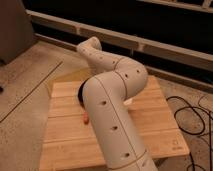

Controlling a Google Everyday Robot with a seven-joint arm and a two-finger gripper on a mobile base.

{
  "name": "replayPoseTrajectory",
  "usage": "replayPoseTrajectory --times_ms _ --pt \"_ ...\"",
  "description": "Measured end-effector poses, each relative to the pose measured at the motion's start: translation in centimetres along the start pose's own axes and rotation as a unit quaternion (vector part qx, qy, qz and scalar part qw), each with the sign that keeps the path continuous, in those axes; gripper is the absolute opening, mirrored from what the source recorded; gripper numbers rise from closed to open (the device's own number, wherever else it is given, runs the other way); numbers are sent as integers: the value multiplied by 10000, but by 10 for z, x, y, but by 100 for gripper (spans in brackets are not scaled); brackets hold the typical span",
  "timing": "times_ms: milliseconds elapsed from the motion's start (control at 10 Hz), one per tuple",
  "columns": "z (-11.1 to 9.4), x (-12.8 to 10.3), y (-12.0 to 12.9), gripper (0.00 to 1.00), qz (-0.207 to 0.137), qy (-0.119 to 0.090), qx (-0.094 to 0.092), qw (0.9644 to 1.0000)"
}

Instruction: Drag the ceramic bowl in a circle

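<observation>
Only a dark sliver of the ceramic bowl [79, 95] shows, on the left part of the wooden table [155, 132], at the left edge of my white arm [107, 107]. The arm rises from the bottom of the view, bends at the elbow and reaches back down over the bowl, covering most of it. My gripper is hidden behind the arm, somewhere at or above the bowl, so it does not show here.
A small orange object [86, 119] lies on the table just in front of the bowl, beside the arm. A white edge [128, 101] peeks out right of the arm. Black cables [192, 117] lie on the floor to the right. A dark wall and rail run behind.
</observation>
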Motion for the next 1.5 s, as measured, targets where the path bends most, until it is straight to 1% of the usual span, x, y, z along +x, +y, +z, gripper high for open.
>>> replayPoseTrajectory --times_ms 100,300,400,500,600,700,800,1000,1300,1500 --pt "-10 -12 -1 0 -114 -167 170 9997" --pt "-28 -31 10 0 -385 -451 330 9977" --pt "-44 -41 23 0 -644 -698 422 9946" --pt "-53 -43 33 0 -826 -839 448 9920" --pt "-62 -42 47 0 -1005 -984 429 9891" --pt "-70 -35 64 0 -1195 -1132 360 9857" --pt "-69 -26 74 0 -1272 -1159 285 9847" --pt "-60 -7 92 0 -1345 -1150 47 9842" --pt "-42 15 107 0 -1397 -1017 -246 9847" --pt "-34 27 116 0 -1414 -976 -441 9841"
